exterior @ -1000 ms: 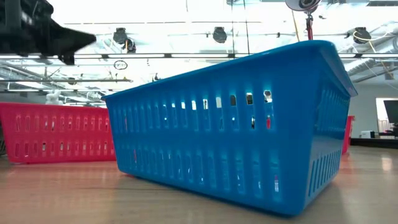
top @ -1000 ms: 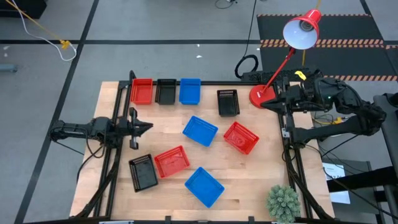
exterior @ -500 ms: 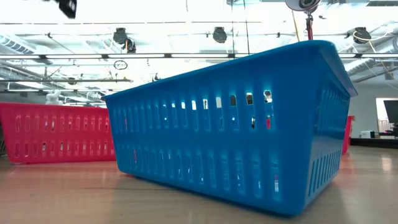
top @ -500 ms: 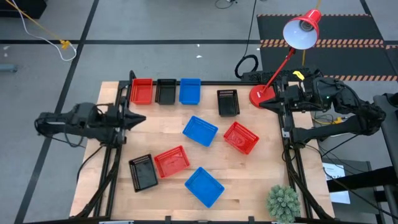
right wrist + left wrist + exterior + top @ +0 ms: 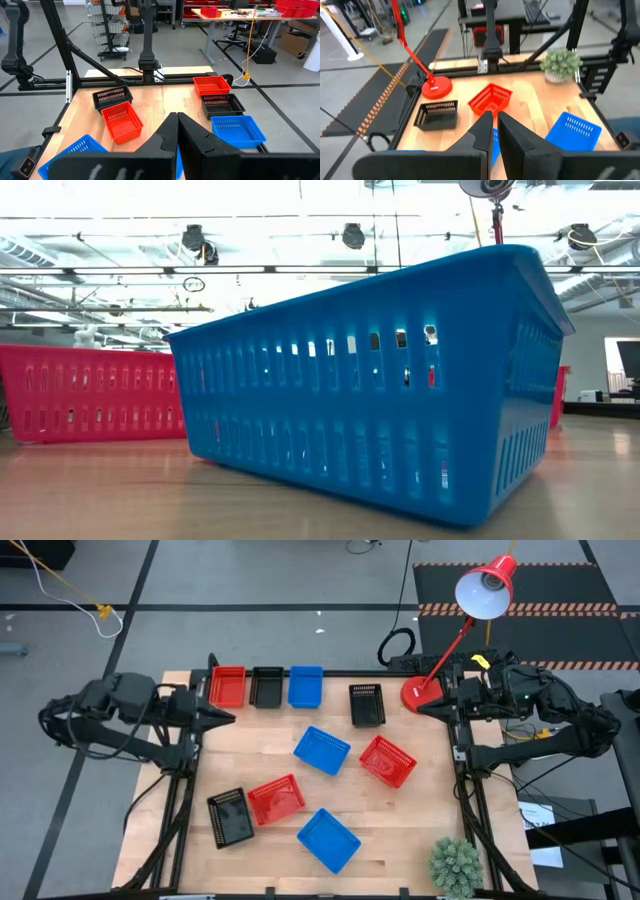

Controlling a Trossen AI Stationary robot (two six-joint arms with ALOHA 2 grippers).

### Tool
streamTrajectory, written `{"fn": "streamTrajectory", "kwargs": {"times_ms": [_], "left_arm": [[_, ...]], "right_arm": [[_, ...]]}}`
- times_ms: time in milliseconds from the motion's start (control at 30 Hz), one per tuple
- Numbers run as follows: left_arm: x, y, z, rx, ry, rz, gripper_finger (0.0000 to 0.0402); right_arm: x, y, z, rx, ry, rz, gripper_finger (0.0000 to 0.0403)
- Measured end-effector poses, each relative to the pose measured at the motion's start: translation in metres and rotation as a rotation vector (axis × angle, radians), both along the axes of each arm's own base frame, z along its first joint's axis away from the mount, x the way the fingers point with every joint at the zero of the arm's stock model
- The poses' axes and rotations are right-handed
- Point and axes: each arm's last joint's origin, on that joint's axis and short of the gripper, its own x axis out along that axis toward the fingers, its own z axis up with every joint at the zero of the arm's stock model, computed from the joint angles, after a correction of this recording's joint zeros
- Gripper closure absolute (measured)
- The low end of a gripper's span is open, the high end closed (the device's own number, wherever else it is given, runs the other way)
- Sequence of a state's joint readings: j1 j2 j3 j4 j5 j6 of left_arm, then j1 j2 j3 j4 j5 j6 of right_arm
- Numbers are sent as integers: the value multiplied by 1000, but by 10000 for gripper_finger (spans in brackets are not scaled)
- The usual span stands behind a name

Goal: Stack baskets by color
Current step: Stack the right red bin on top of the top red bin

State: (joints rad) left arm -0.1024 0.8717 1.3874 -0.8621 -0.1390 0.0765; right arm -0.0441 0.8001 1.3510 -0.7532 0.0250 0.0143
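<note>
Nine baskets on the bench (image 5: 400, 830), none stacked yet. At 12 o'clock, a row of three just beside one another: red basket (image 5: 228, 686), black basket (image 5: 266, 686), blue basket (image 5: 305, 686). Slightly right of the row, a second black basket (image 5: 367, 704). At centre, a tilted blue basket (image 5: 322, 750); at 3 o'clock from it, a red one (image 5: 387, 761). Toward 7 o'clock, a black basket (image 5: 230, 817) touching a red one (image 5: 276, 799); at 6 o'clock, the last blue basket (image 5: 328, 839).

Left tool (image 5: 222, 717) at 10 o'clock over the bench edge, fingers nearly closed, gripping nothing. Right tool (image 5: 424, 708) parked at 2 o'clock beside the lamp base (image 5: 419, 693), closed and empty.

Judged step: reach for a first loose basket. Best done by opening the left tool wide before descent, pinching one slotted wall at mid-length, lifting level, then squaring to the same-coloured basket in the row before lowering, so that rims nest rather than catch.
</note>
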Motion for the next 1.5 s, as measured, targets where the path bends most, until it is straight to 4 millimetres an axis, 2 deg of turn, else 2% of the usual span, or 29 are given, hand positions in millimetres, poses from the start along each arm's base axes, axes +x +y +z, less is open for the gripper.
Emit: {"fn": "streamTrajectory", "kwargs": {"times_ms": [100, 233, 367, 533, 667, 800, 967, 1100, 1267, 1400, 1500], "left_arm": [[7, -1, 12, -5, 36, 3, 371], [16, -2, 10, -13, 75, -3, 371], [28, -8, -5, -42, 123, -25, 371], [50, -21, -33, -40, 145, -77, 371], [67, -31, -60, -6, 129, -118, 371], [78, -36, -83, 8, 86, -139, 371], [83, -37, -109, 88, 110, -170, 371], [84, -38, -115, 109, 113, -178, 371], [84, -38, -115, 113, 108, -180, 371], [85, -37, -114, 112, 100, -179, 371], [85, -37, -114, 112, 99, -178, 371]], "right_arm": [[0, 0, 0, 0, 0, 0, 403], [1, 0, -3, 3, 29, 0, 403], [13, 2, -14, 48, 140, 4, 403], [41, 11, -36, 71, 352, 47, 403], [59, 19, -60, 57, 590, 75, 392], [73, 24, -87, 86, 760, 57, 364], [77, 29, -130, 67, 887, 77, 329], [73, 31, -171, 90, 955, 171, 311], [74, 33, -212, 129, 904, 219, 305], [76, 33, -229, 126, 892, 234, 305], [74, 33, -229, 115, 899, 242, 304]]}}
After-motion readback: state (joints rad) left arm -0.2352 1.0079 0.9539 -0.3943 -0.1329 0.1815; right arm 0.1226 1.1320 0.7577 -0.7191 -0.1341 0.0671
